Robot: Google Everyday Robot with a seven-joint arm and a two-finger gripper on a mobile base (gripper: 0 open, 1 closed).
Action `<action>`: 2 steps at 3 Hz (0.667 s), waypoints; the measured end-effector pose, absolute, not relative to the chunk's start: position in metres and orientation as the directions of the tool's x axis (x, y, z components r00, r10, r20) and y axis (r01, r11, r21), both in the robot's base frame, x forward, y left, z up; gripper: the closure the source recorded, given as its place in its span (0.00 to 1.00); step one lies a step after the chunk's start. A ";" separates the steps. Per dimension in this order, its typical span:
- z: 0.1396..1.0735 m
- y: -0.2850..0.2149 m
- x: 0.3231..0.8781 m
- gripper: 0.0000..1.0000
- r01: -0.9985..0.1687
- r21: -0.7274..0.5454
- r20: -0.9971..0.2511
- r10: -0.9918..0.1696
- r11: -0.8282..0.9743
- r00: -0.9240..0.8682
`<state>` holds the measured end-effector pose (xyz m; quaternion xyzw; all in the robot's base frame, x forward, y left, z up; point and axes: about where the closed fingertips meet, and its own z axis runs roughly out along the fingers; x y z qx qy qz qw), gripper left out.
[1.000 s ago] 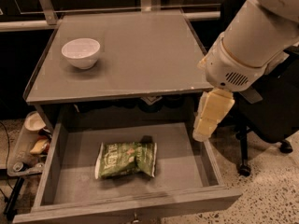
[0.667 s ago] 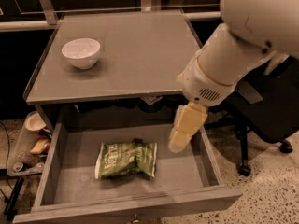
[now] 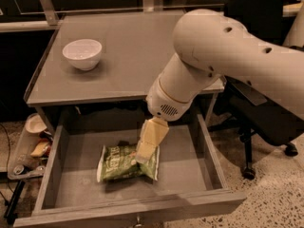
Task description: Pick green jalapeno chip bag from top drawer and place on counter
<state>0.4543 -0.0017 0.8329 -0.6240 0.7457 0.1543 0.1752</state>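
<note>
Since the earlier frame the gripper (image 3: 144, 156) had been swung left from the right side of the drawer (image 3: 190, 175) and was seen over the right end of the chip bag (image 3: 118, 163). Contact with the bag could not be confirmed. Whether the gripper was apart or together could not be told. The bulky white arm (image 3: 213, 51) was stretched in from the right, above the counter (image 3: 128, 56) front edge. The grey counter was backed by a dark wall; a speckled floor (image 3: 280, 198) and a black chair (image 3: 266, 122) were seen at right. A white bowl (image 3: 82, 53) was stood upright at the counter's left, nothing visible inside. The drawer was pulled open below, and the green bag was lain flat near its middle.
</note>
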 end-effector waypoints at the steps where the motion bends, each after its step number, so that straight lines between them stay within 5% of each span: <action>1: 0.831 0.000 0.455 0.00 -0.985 0.013 -0.455 -0.876 0.173 -0.160; 2: 0.816 0.009 0.454 0.00 -0.985 0.007 -0.445 -0.882 0.172 -0.157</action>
